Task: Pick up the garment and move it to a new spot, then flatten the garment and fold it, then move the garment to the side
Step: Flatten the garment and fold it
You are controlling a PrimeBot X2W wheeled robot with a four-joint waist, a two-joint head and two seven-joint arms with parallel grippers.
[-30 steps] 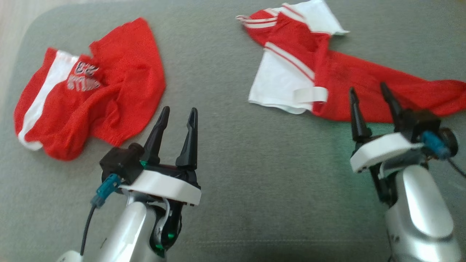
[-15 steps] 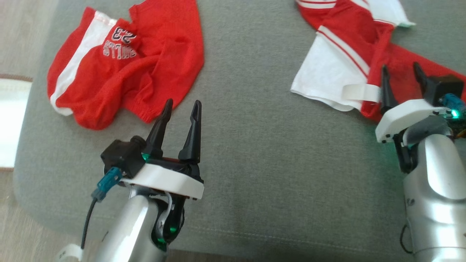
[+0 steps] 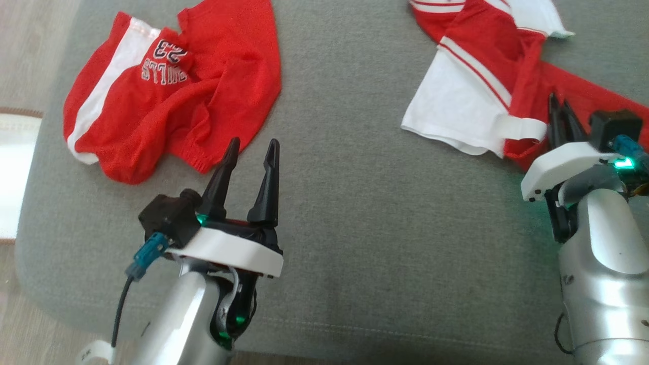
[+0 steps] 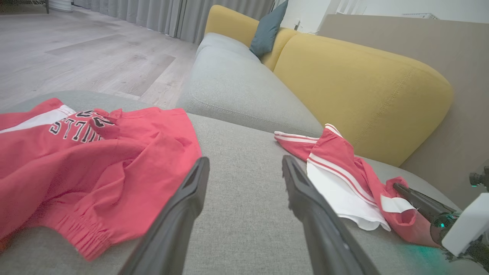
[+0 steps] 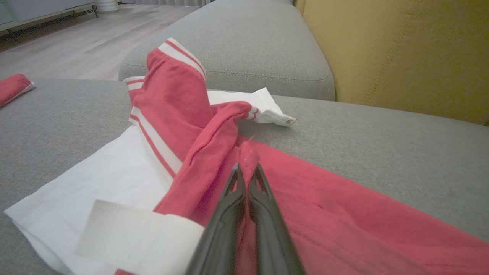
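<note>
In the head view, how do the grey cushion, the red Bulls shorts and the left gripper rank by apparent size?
Largest: the grey cushion.
Then: the red Bulls shorts.
Smallest: the left gripper, though nearness to the camera enlarges it.

On the red garment (image 3: 213,96) at the upper left of the head view, the number "23" is read upside down above white lettering, apparently "BULLS".

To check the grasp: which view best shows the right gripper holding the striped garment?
The right wrist view: the right gripper is shut on a red fold of the striped garment, seen close. The head view shows it closed from above; the left wrist view shows it small, from the side.
</note>
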